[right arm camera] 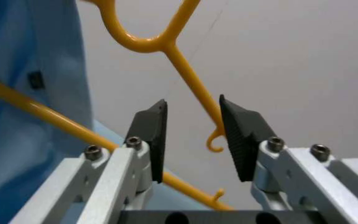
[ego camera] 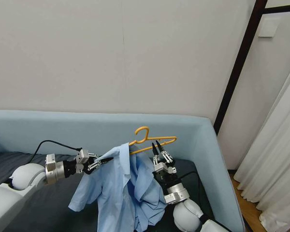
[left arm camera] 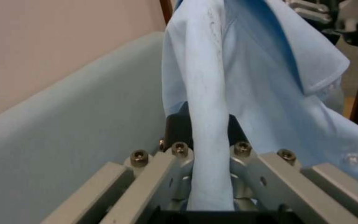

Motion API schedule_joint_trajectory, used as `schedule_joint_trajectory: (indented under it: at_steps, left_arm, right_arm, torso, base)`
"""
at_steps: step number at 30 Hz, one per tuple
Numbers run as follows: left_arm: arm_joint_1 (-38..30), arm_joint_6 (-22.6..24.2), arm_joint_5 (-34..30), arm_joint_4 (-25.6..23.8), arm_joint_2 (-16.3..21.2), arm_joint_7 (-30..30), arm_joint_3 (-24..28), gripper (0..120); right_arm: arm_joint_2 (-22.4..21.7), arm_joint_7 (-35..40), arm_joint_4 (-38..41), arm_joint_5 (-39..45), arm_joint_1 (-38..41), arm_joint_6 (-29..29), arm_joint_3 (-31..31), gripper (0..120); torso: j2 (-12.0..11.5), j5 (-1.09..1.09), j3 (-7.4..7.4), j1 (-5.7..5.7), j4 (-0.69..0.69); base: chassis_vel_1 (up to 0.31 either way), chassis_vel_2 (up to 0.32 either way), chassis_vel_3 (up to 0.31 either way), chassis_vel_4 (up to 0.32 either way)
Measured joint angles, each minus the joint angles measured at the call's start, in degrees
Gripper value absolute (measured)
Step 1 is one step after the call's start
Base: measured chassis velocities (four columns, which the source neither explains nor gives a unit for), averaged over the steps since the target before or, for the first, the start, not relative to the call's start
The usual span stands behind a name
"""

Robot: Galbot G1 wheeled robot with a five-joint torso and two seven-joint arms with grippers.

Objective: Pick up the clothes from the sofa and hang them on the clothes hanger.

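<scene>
Above the sofa (ego camera: 63, 126), left claw (ego camera: 106, 159) clamps the shirt (ego camera: 120, 193); right claw (ego camera: 158, 148) gapes, seemingly in front of the hanger (ego camera: 166, 139).

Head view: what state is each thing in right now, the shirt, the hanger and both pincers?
Shirt: hanging in the air, crumpled, draped over one end of the hanger.
Hanger: up in the air, hook upward, other end bare.
Left pincer: shut on a fold of the shirt.
Right pincer: open, pads apart in front of the hanger's wire.
</scene>
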Motion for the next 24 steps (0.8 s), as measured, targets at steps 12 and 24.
schedule_joint_trajectory:
  at_steps: [12, 24]
  left_arm:
    - [0.23, -0.80, 0.20, 1.79, -0.76, 0.16, -2.71, 1]
    - [1.97, -2.09, -0.88, 0.75, 0.25, -0.65, -4.87, 1]
  right_arm:
    - [-0.88, -16.14, -1.89, 55.86, -1.48, 6.16, -3.51, 81]
    - [0.11, -41.53, -11.75, 82.51, 0.10, 5.87, -1.11, 100]
  torso:
    - [0.00, -0.01, 0.00, 0.00, 0.00]
    - [0.00, 0.00, 0.00, 0.00, 0.00]
  base:
    - [0.000, 0.000, 0.000, 0.000]
    - [0.000, 0.000, 0.000, 0.000]
